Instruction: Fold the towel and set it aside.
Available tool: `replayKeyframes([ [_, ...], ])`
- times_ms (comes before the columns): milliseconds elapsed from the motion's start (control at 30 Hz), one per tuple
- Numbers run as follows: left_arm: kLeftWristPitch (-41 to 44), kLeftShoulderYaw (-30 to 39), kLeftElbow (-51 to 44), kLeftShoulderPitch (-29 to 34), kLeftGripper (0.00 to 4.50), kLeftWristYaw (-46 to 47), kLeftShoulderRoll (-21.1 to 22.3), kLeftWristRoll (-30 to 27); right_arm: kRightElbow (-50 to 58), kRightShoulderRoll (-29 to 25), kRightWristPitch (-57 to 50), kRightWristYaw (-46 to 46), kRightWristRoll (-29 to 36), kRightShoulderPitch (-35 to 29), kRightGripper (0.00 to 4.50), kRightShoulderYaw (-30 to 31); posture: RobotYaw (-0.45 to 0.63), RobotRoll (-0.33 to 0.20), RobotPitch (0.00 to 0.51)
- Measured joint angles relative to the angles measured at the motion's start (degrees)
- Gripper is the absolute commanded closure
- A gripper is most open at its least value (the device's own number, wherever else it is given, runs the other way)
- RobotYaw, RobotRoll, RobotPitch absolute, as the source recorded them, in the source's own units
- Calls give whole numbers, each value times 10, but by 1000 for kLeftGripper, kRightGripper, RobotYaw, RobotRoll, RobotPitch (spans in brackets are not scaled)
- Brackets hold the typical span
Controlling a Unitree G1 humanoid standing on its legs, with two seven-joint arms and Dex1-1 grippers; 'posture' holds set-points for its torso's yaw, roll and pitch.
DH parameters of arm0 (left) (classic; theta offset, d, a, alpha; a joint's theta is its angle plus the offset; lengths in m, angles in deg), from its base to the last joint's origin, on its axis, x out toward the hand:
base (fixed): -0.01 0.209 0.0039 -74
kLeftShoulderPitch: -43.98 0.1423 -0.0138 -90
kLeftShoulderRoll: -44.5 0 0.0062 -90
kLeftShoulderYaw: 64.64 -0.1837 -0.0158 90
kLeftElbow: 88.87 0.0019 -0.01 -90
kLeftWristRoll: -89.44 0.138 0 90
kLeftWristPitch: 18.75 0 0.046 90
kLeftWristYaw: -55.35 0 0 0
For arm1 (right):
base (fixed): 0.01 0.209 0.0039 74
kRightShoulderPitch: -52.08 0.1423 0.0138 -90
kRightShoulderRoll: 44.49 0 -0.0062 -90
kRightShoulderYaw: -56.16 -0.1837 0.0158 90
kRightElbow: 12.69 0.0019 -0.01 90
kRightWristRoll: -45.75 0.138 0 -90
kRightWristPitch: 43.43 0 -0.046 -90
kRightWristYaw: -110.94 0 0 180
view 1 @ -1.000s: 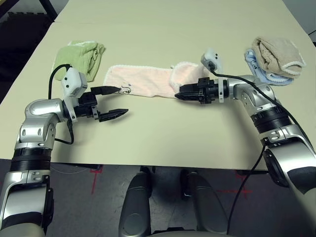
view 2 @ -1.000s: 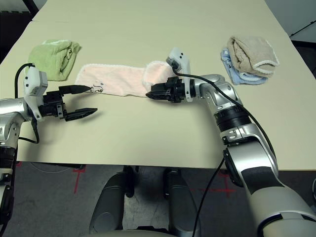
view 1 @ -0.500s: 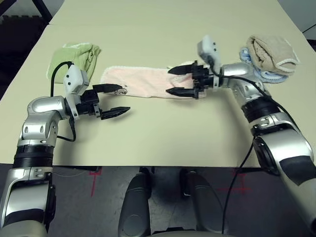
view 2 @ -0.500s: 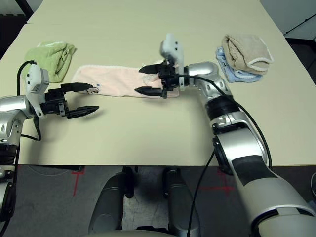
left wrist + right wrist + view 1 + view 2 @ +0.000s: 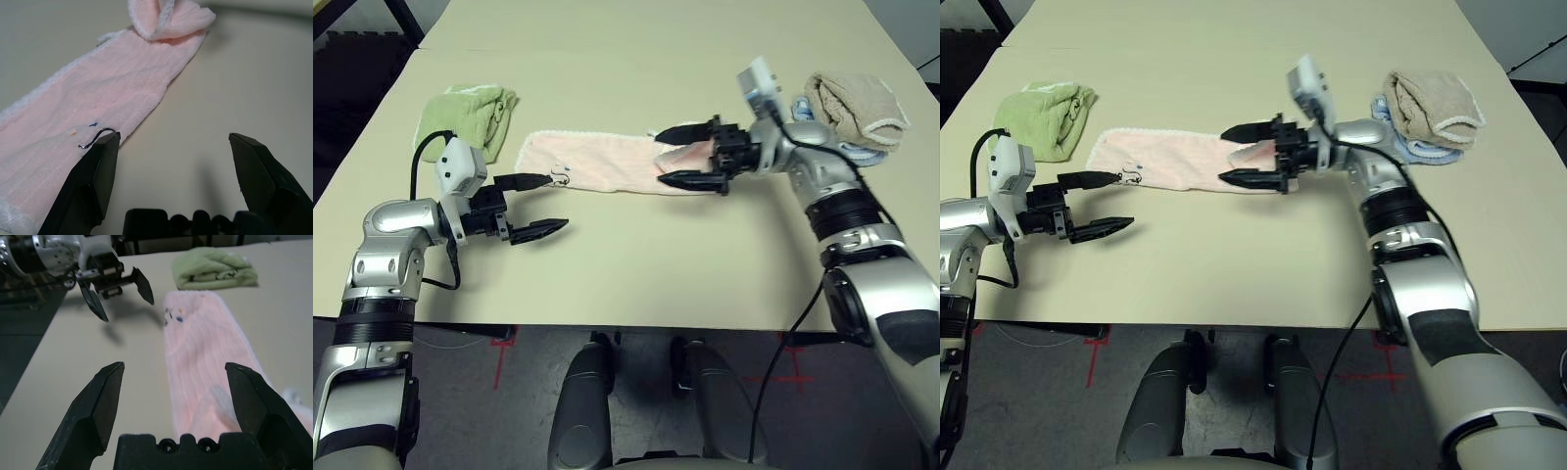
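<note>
— Where was the towel [image 5: 602, 162]?

— It lay flat on the surface [image 5: 636, 264] as a long pink strip, running left to right across the middle, closer to the near edge than to the far one. Its right end was turned up and bunched into a loose fold; the small dark motif sat at its left end, near the front corner of the cloth.

— And the hands?

— The left hand [image 5: 530, 204] was by that left end, fingers well apart and holding nothing. One fingertip reached over the towel's corner beside the motif, the other stood off over bare surface toward the near edge. The right hand [image 5: 679, 155] pointed left at the bunched right end, fingers spread wide, one to each side of the fold, with no cloth pinched between them. Whether either fingertip touched the towel I could not tell.

— Anything else up there?

— A light green towel [image 5: 465, 115] bunched toward the left edge, just beyond the pink one's left end, and a beige towel [image 5: 855, 106] piled on a blue one [image 5: 1422, 148] over toward the right edge.
</note>
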Motion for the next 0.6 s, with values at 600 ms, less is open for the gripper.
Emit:
replayKeyframes([
  [600,0,-3,1,-8,0,-1,-2,0,78,-2,-106,89,-55,-29,38,43,-23,0,213],
])
